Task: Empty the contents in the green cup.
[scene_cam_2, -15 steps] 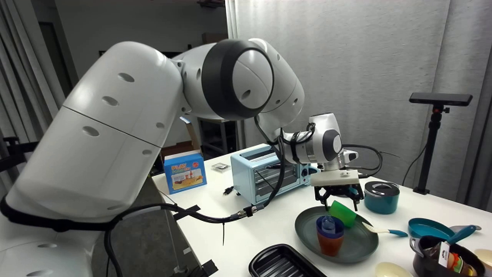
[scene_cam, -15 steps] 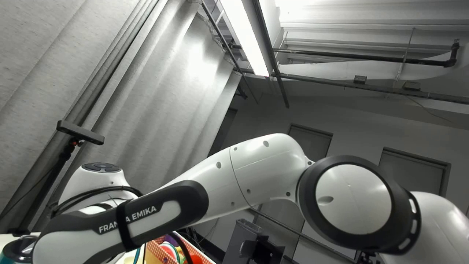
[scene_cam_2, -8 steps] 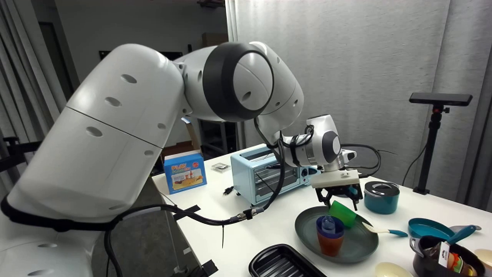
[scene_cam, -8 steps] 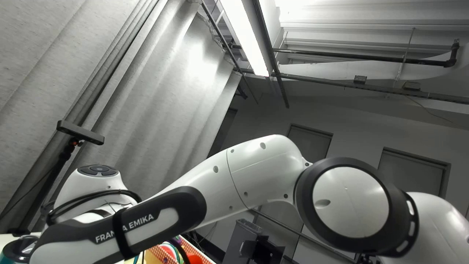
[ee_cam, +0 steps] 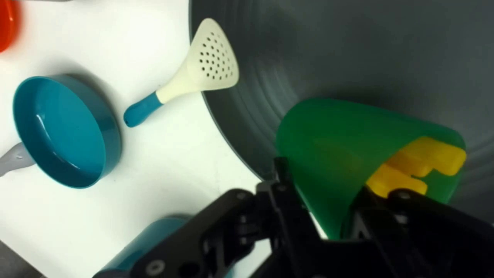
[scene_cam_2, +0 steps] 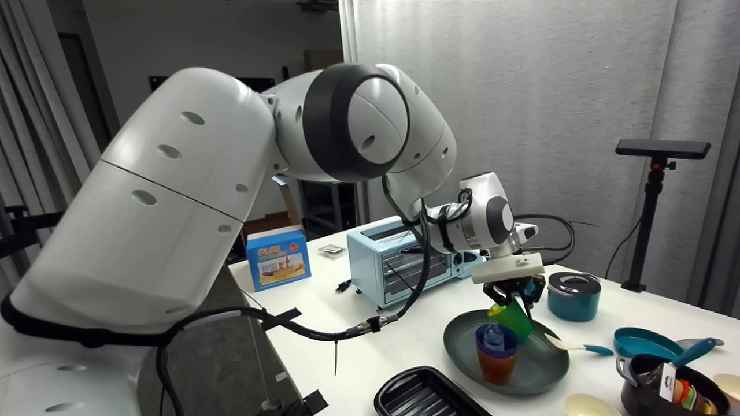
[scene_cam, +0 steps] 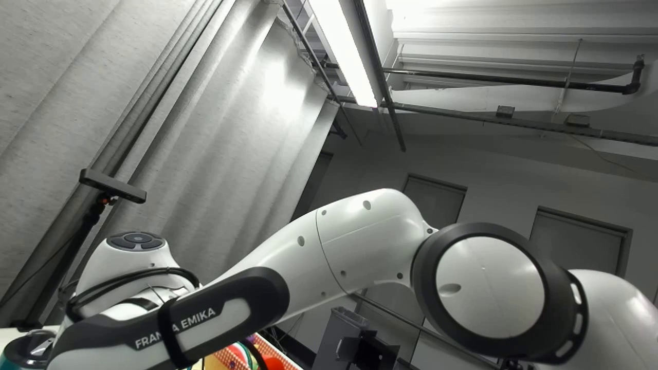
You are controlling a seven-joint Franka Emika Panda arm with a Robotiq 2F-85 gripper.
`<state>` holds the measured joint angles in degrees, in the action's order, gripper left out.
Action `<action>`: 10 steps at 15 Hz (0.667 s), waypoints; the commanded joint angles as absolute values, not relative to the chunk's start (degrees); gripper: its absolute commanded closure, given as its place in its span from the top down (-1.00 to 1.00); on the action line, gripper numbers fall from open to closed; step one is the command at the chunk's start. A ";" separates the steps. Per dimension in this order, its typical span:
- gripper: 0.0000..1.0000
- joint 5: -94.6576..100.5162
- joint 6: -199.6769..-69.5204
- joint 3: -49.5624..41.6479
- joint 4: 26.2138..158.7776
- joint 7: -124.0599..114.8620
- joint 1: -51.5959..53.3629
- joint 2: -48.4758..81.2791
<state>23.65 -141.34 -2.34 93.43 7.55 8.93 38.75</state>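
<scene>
The translucent green cup (ee_cam: pixel 332 131) lies tilted on its side over the dark grey plate (ee_cam: pixel 328 46); an exterior view also shows this cup (scene_cam_2: pixel 517 323). Yellow pieces (ee_cam: pixel 444 154) sit in its mouth, some dimly visible through the wall. My gripper (ee_cam: pixel 323 175) is closed in on the cup, one finger along its outside and the other at the rim by the opening. Whether that second finger is inside the mouth I cannot tell. From an exterior view the gripper (scene_cam_2: pixel 518 306) points down onto the cup from above.
A stacked purple and orange cup (scene_cam_2: pixel 497 367) stands on the plate close by the green one. Nearby are a slotted spatula (ee_cam: pixel 210 61), a teal pan (ee_cam: pixel 65 131), a lidded teal pot (scene_cam_2: pixel 573 303), a black tray (scene_cam_2: pixel 428 393) and a toaster oven (scene_cam_2: pixel 370 266).
The jaws have narrowed from wide apart onto the green cup. The cup has turned, and its yellow contents now show at the mouth in an exterior view. The arm has shifted only slightly.
</scene>
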 commanded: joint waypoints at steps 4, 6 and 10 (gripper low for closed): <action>-0.98 36.01 -149.17 -10.61 94.84 -3.29 15.11 38.61; -0.98 43.36 -151.03 -14.03 95.44 -7.82 17.89 38.00; -0.98 60.66 -152.70 -21.24 96.56 -19.20 24.25 36.73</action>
